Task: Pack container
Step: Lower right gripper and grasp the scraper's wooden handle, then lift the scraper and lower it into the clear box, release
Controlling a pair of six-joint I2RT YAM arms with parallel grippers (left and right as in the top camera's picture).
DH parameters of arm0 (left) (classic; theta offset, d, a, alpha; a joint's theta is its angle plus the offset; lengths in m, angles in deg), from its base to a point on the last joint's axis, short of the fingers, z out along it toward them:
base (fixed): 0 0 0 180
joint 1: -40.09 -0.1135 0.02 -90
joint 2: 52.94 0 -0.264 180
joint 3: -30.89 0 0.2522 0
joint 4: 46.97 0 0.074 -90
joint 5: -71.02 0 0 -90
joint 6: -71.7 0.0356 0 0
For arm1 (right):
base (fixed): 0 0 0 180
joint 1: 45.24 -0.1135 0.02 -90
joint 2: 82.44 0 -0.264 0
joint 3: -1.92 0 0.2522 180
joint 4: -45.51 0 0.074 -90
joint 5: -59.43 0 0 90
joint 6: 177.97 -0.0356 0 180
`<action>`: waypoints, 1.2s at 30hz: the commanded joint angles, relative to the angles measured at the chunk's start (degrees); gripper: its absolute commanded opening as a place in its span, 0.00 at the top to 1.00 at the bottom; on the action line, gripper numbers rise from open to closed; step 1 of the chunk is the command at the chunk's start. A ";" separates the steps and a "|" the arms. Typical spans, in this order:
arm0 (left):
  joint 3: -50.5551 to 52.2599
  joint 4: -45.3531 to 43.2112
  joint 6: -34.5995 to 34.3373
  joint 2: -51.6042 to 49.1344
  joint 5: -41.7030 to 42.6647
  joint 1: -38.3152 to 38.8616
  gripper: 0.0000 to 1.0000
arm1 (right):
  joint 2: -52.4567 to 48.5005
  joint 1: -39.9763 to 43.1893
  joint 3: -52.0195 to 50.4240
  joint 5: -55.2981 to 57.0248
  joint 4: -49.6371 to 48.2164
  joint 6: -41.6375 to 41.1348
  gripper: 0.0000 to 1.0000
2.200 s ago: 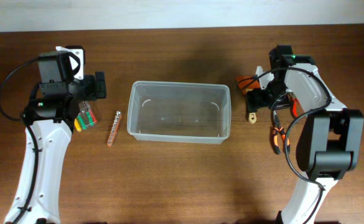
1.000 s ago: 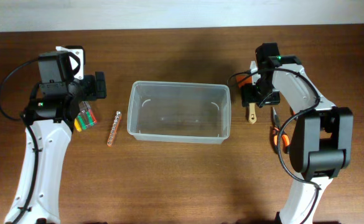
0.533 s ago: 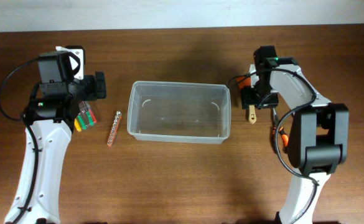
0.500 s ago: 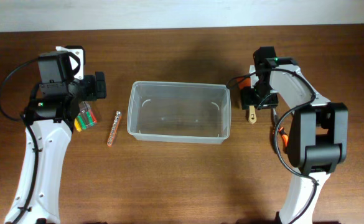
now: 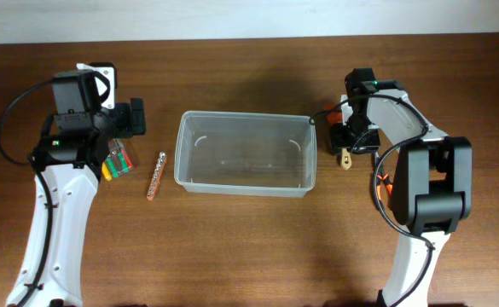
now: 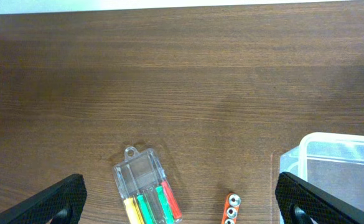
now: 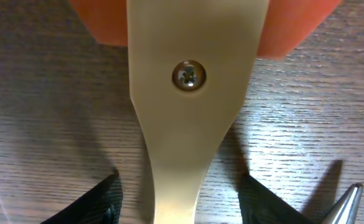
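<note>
The container (image 5: pixel 246 158), a large clear empty tub, stands mid-table; its corner shows in the left wrist view (image 6: pixel 340 168). My right gripper (image 5: pixel 348 139) is just right of it, low over a scraper with a tan handle (image 7: pixel 191 93) and an orange blade (image 7: pixel 294 25). The right gripper (image 7: pixel 178 202) is open, and its black fingers (image 7: pixel 94 202) straddle the handle with a gap on each side. My left gripper (image 5: pixel 136 119) is open and empty, left of the container. In the left wrist view the left gripper (image 6: pixel 182 208) hovers above the table.
A small clear case of coloured screwdrivers (image 6: pixel 147 190) and an orange socket strip (image 6: pixel 230 208) lie between the left arm and the container. Orange-handled pliers (image 5: pixel 379 183) lie right of the scraper; a metal tip (image 7: pixel 350 199) shows beside the handle.
My right gripper has moved left and down onto the scraper beside the container. The left arm, the container and the other tools have not moved.
</note>
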 commanded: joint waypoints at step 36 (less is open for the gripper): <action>-1.40 0.07 0.94 0.22 -0.61 -0.24 0.01 | -0.96 -0.11 32.74 5.97 13.79 1.70 0.96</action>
